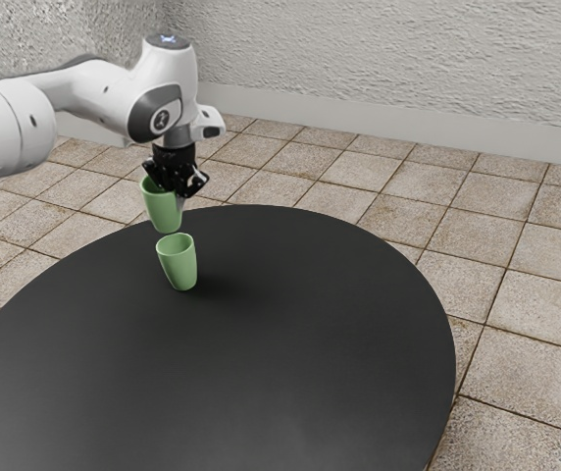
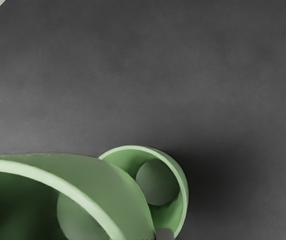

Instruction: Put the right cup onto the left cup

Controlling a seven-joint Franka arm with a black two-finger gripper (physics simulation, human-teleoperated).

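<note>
The arm (image 1: 94, 93) reaches in from the exterior view's left, its gripper (image 1: 176, 193) pointing down and clamped on the raised green cup (image 1: 163, 212), near the round table's (image 1: 310, 343) edge and the standing green cup (image 1: 178, 268), with open tabletop toward the exterior view's right

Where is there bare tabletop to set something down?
The table is bare from the standing cup to the rim on the exterior view's right, and toward that view's lower edge. Crowded: around that cup, where the gripper holds the lifted cup.
</note>
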